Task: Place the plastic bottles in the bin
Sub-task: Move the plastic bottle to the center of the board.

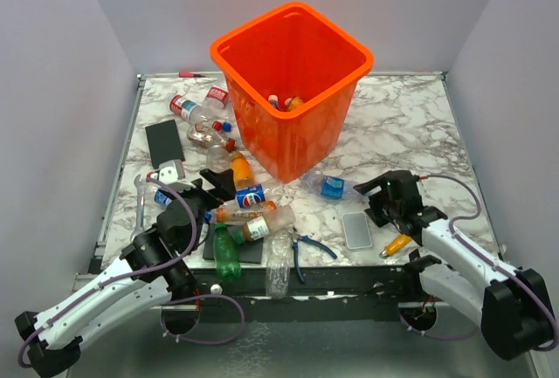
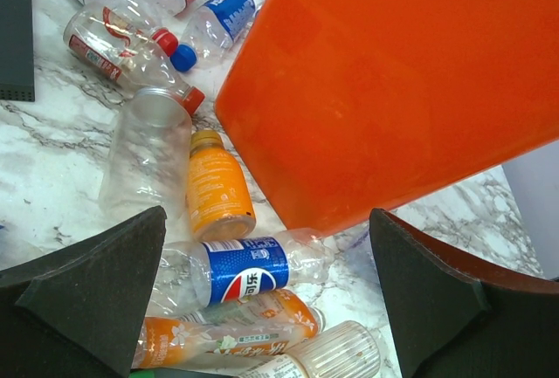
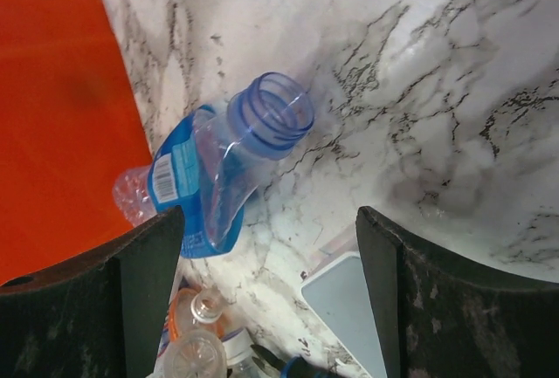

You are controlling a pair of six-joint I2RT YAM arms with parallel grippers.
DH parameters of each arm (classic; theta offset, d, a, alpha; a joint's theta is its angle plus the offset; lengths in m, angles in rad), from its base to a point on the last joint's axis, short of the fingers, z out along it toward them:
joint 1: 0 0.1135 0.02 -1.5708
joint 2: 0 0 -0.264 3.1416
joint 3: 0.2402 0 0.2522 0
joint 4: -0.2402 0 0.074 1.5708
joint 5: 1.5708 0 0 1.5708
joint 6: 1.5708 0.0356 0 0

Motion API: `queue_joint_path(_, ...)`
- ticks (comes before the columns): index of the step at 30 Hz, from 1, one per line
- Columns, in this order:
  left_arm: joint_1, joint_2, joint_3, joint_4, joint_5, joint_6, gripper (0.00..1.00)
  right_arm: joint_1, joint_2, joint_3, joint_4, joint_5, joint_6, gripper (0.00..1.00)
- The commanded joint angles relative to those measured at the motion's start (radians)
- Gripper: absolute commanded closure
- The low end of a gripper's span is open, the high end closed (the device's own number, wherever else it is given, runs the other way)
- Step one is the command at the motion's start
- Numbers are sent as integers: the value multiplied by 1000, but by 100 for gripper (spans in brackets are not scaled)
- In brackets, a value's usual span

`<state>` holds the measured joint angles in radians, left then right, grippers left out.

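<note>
On the marble bench (image 1: pixel 410 125), the orange bin (image 1: pixel 293 125) stood toward the back, most bottles (image 1: pixel 199 114) scattered left and in front of it. The left end effector (image 2: pixel 266 221) hovered, spread and empty, above a blue-labelled bottle (image 2: pixel 240 275); the right end effector (image 3: pixel 269 221), likewise spread, hung over a crushed capless bottle (image 3: pixel 205 186) beside the bin.
</note>
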<state>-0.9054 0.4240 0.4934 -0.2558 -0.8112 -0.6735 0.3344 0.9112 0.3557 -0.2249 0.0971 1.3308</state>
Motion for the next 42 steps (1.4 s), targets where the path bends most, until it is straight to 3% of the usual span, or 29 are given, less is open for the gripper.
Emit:
queue_joint_path(1, -1, -38, -10, 9, 15, -4, 1, 0, 109, 13, 92, 41, 99, 17)
queue_joint_path(8, -2, -57, -12, 9, 6, 3, 1, 0, 262, 46, 196, 88, 81, 25)
queue_joint_path(14, -2, -59, -14, 9, 10, 3, 1, -1, 363, 115, 201, 142, -51, 55)
queue_joint_path(18, -2, -66, -14, 10, 12, 5, 1, -4, 373, 163, 148, 187, -168, 65)
queue_joint_path(21, -1, -72, -12, 7, 14, 9, 1, -8, 343, 249, 42, 234, -353, 71)
queue_joint_path(25, -2, -71, -14, 9, 11, 4, 1, -12, 338, 434, -133, 347, -640, 73)
queue_joint_path(29, -2, -42, -9, 22, 27, -4, 1, -29, 436, 606, -270, 281, -887, 72)
queue_joint_path(33, -2, -18, -7, 32, 55, -9, 1, -28, 503, 720, -420, 281, -978, 73)
queue_joint_path(37, -2, -36, -13, 35, 65, -10, 1, -28, 405, 777, -475, 241, -1036, 73)
queue_joint_path(42, -2, -42, -29, 63, 86, -23, 1, -15, 448, 922, -734, 165, -1094, 73)
